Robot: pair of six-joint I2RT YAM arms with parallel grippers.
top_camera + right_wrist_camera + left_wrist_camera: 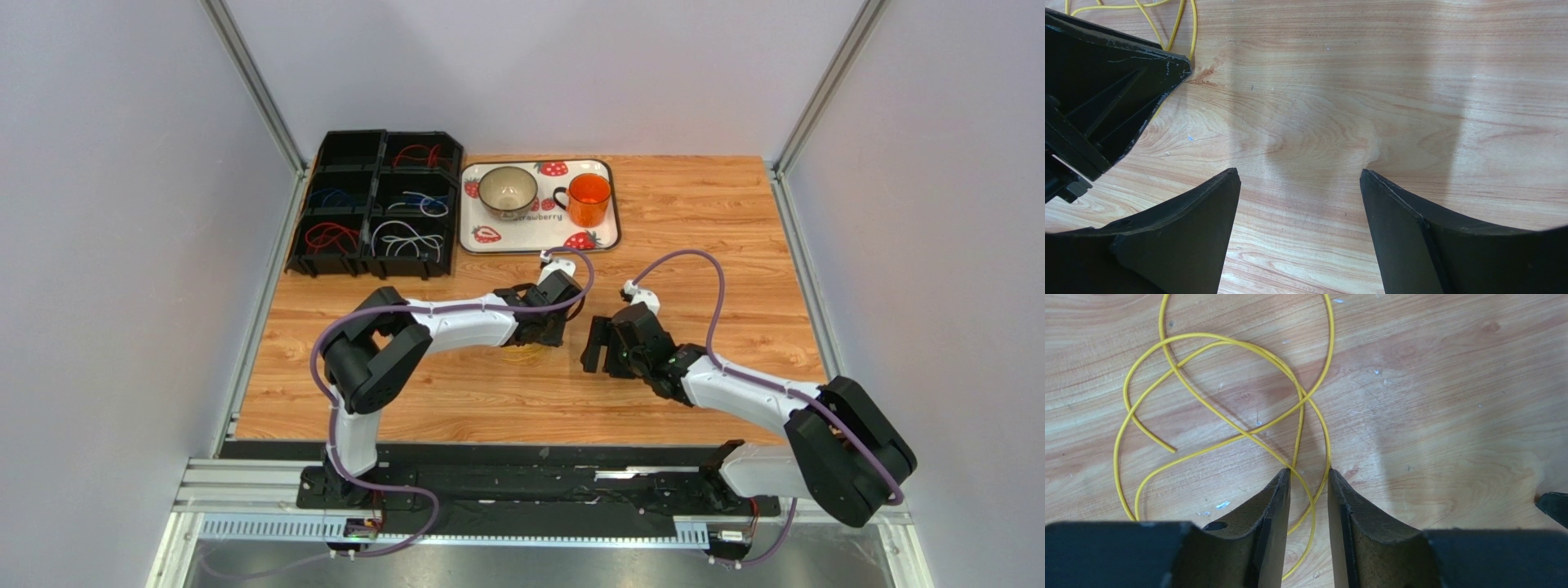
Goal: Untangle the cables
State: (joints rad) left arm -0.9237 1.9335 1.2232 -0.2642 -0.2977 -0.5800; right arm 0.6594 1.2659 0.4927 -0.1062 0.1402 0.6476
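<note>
Two strands of yellow cable (1247, 433) lie on the counter (1444, 386) between our left tool's (1309, 473) narrowly parted jaws; our right tool (1300, 173) hangs spread nearby. Pinching both strands risks tightening the crossed loops

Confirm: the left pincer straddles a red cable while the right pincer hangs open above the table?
Wrong colour: the left pincer straddles a yellow cable, not red, as the left wrist view shows. The right pincer does hang open above the table.
</note>
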